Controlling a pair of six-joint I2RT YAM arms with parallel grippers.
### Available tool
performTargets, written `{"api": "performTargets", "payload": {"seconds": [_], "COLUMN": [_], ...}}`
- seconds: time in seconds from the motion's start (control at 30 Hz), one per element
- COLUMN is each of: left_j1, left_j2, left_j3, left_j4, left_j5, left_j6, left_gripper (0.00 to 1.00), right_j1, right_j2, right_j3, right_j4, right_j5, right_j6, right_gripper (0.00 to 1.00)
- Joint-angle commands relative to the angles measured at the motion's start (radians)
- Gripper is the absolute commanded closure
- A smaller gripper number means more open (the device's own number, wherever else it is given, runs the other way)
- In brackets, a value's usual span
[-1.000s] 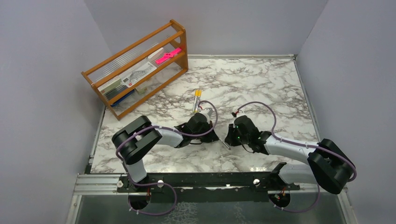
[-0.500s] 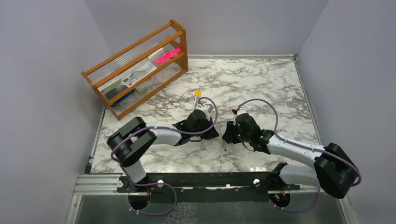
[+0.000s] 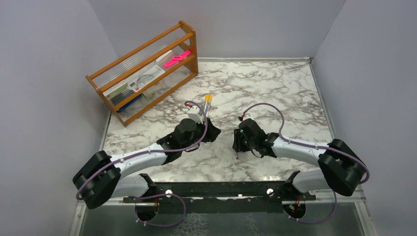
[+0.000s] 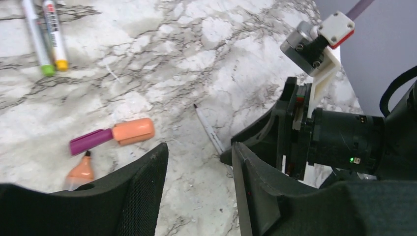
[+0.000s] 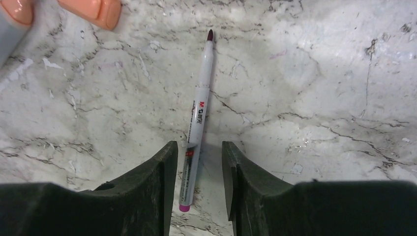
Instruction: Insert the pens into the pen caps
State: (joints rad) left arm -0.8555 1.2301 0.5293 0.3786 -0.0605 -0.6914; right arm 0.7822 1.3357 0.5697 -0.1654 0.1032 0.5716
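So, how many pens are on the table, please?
4: green-ended pen, yellow-ended pen farther back; slim pen at the right gripper; orange-tipped pen by the left gripper; others possibly hidden.

a lab test cell: plain grey walls (image 3: 49, 73) close in a marble-patterned tabletop (image 3: 275, 88), and the left arm (image 3: 140, 157) and right arm (image 3: 300, 146) stand bolted on a metal rail (image 3: 98, 194).

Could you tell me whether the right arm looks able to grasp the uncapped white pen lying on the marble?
Probably yes: the pen lies flat between the open jaws of the right arm, with nothing on top of it and bare marble on either side.
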Motion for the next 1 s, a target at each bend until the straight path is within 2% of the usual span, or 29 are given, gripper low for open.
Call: {"api": "performTargets", "payload": {"seconds": [0.0,0.23,0.47,0.5,0.57,0.73,0.87,0.97], "left_j1": [0.012,0.030,0.060,0.071,0.096,0.156,0.161,0.159], "left_j2": [-0.071,-0.074,-0.092,-0.099,-0.115,-0.110,-0.093,-0.073], "left_j3": [-0.043,-0.064,-0.069,-0.071,-0.080,-0.073,-0.074,-0.063], "left_j4": [-0.025,-0.044,-0.058,-0.054,-0.023,0.113,0.294,0.378], "left_j5": [-0.134,-0.150,-0.091,-0.067,0.007,0.265,0.398,0.452], "left_j6": [0.042,0.046,0.010,0.000,-0.021,-0.078,-0.163,-0.203], "left_gripper": [0.47,0.47,0.48,0.49,0.48,0.36,0.35,0.35], "right_j1": [0.042,0.122,0.128,0.128,0.128,0.127,0.127,0.128], "right_j2": [0.015,0.102,0.166,0.153,0.096,-0.117,-0.311,-0.374], "right_j3": [0.028,0.099,0.115,0.112,0.092,0.023,-0.065,-0.083], "right_j4": [-0.047,-0.152,-0.151,-0.135,-0.076,0.093,0.302,0.403], "right_j5": [0.069,0.164,0.148,0.141,0.117,0.108,0.063,0.018], "right_j6": [0.016,0.063,0.108,0.107,0.092,0.091,0.061,0.025], "right_gripper": [0.62,0.67,0.97,0.99,0.99,0.99,0.99,0.99]}}
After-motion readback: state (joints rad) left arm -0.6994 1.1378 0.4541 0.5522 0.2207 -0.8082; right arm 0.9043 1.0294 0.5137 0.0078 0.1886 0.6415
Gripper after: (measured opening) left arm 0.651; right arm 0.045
